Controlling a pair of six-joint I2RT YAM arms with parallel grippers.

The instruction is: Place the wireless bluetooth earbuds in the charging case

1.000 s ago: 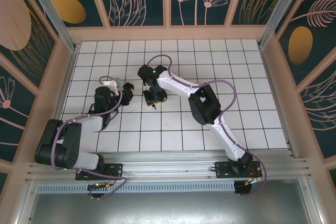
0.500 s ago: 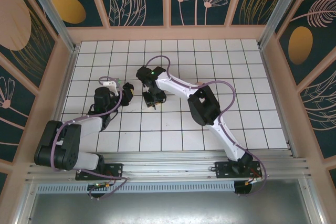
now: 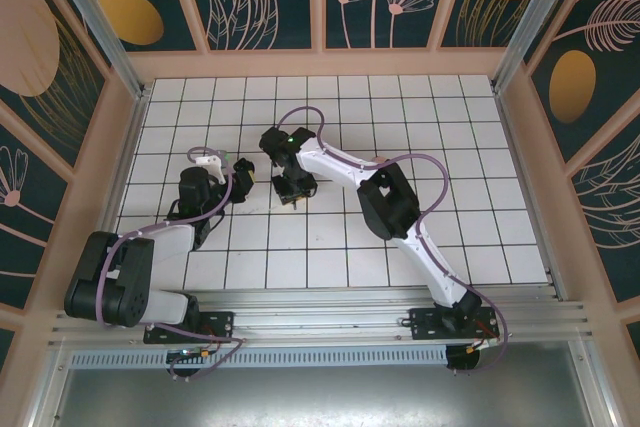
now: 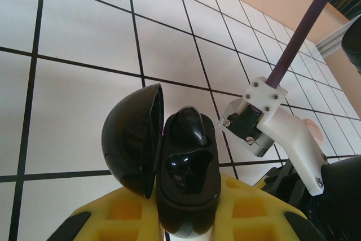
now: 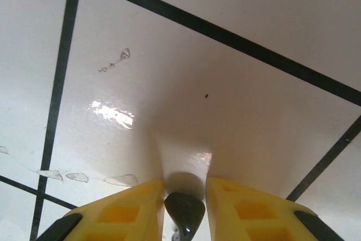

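Closing tighter, the right hand [image 5: 185, 189] pinches a black earbud [image 5: 184, 217] near the charging case [image 4: 183, 165] the left hand [image 4: 187, 221] holds.

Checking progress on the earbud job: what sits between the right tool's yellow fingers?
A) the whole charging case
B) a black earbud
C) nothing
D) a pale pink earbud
B: the right wrist view shows a small black earbud flanked on both sides by the yellow fingers of the right tool.

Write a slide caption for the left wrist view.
Left gripper, jaws shut on the open black charging case, white tiled table behind.
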